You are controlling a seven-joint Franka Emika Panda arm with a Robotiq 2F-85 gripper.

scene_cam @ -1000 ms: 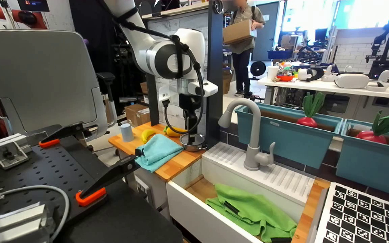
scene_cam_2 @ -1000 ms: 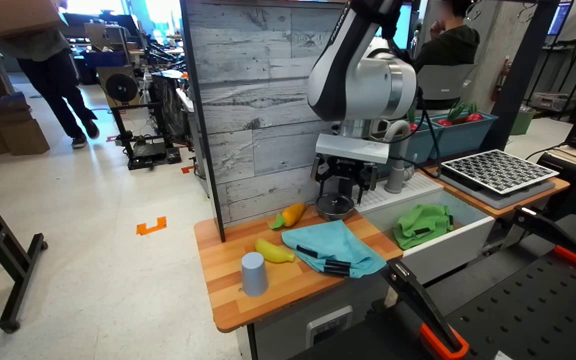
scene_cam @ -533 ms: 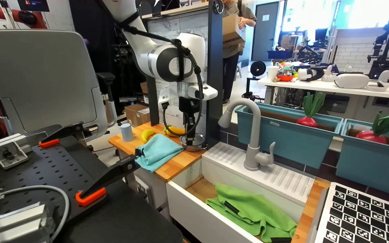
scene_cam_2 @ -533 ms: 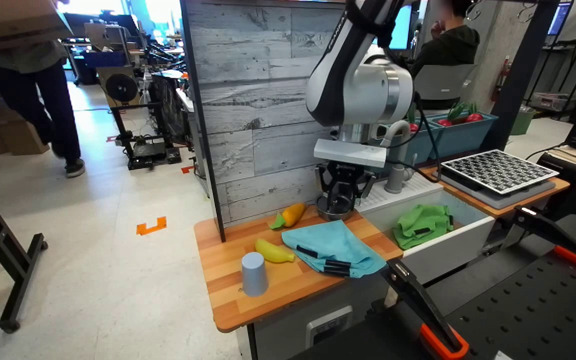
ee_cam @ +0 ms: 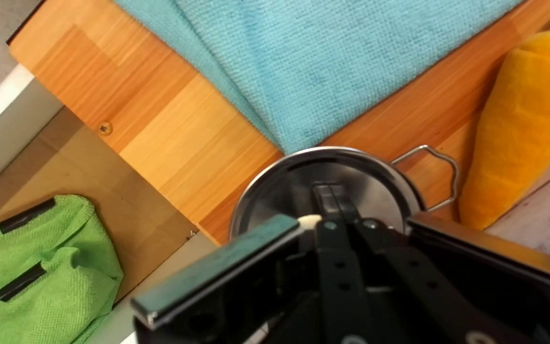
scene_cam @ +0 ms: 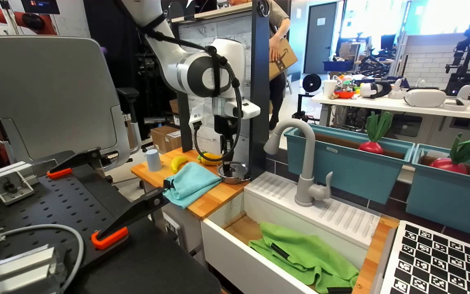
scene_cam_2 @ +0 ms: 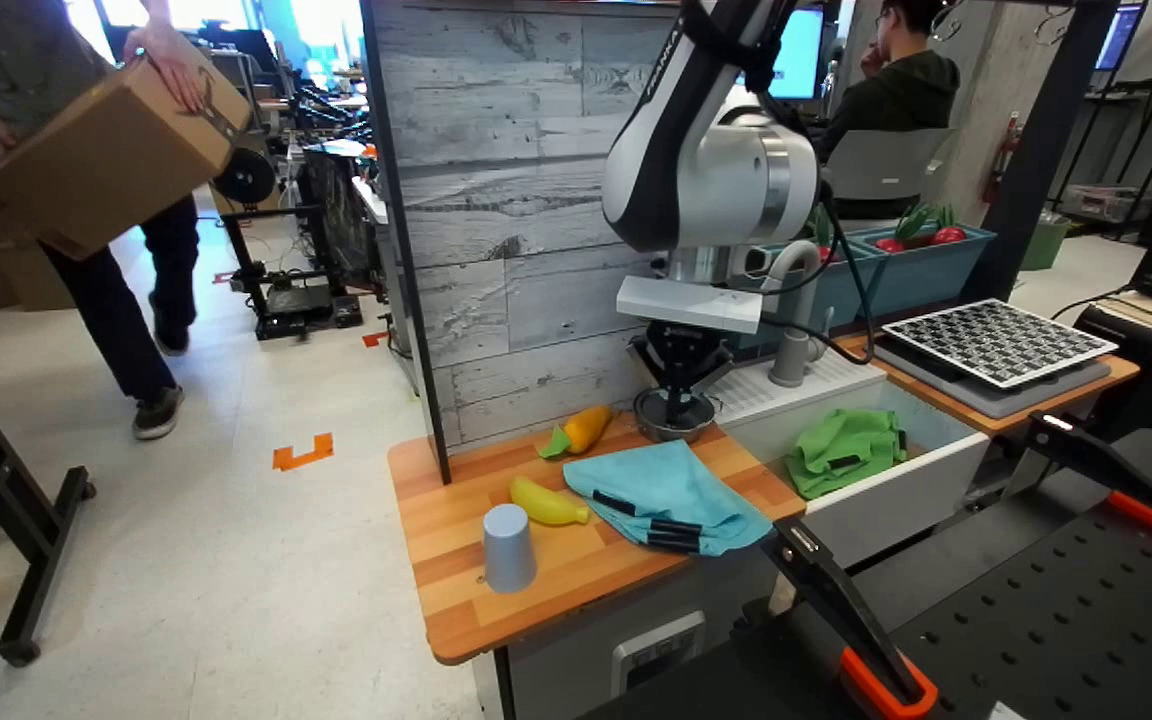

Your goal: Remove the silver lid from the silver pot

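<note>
The silver pot (scene_cam_2: 669,433) stands on the wooden counter, close to the plank wall, in both exterior views. Its silver lid (ee_cam: 280,202) shows in the wrist view as a shiny disc lying level inside the round rim, with a wire handle sticking out at the side. My gripper (ee_cam: 330,188) points down over the middle of the lid. Its two fingers are together, only a thin line showing between them, so it is shut. No lid knob shows; the fingers cover that spot. Whether the tips touch the lid I cannot tell.
A blue towel (ee_cam: 332,62) lies right beside the pot, and a plush carrot (ee_cam: 525,129) near its handle. A banana (scene_cam_2: 546,502) and an upturned cup (scene_cam_2: 509,550) stand farther off. The faucet (scene_cam: 309,163) and plank wall (scene_cam_2: 526,300) rise close to the arm.
My gripper has gone from open to shut. The hand has come down slightly and shifted a little to the left in both exterior views. A person carrying a box has walked in the background.
</note>
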